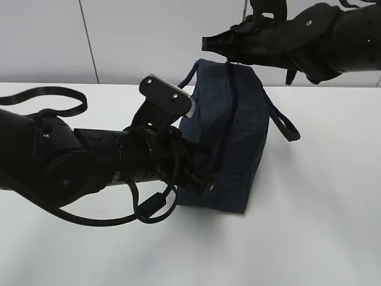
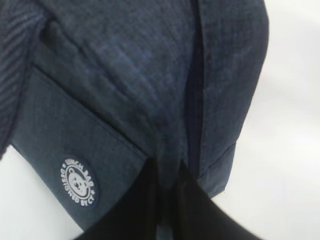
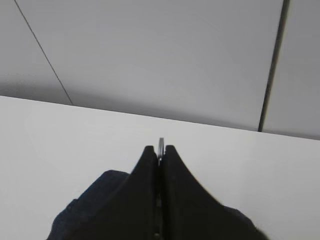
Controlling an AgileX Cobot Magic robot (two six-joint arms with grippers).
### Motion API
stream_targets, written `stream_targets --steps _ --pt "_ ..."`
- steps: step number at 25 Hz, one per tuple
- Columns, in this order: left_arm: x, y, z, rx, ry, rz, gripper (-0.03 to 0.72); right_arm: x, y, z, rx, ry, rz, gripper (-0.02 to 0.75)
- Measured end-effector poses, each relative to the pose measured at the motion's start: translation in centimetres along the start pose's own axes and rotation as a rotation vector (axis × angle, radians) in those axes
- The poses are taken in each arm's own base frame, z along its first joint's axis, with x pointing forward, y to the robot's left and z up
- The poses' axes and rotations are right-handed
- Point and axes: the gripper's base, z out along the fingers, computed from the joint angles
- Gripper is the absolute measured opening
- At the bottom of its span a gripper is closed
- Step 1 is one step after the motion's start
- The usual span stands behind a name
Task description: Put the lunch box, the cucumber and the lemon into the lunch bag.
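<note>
Right claw [image 3: 159, 152] pinched shut on silver ring pull [image 3: 160, 144] at 12 o'clock atop boxy dark navy fabric lunch bag [image 1: 238, 131]. Left claw [image 2: 167, 172] clamps bag fabric at its 6 o'clock end. Bag mid-table, zipper closed. Lunch box, cucumber, lemon unseen; packing state unknown.
</note>
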Motion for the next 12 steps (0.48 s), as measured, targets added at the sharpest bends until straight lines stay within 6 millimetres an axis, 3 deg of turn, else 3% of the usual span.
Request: stream_targets --steps 12 --pt "0.9 0.0 -0.3 0.002 0.008 -0.001 0.004 -0.7 -1.0 2.5 -0.073 0.079 0.048 0.000"
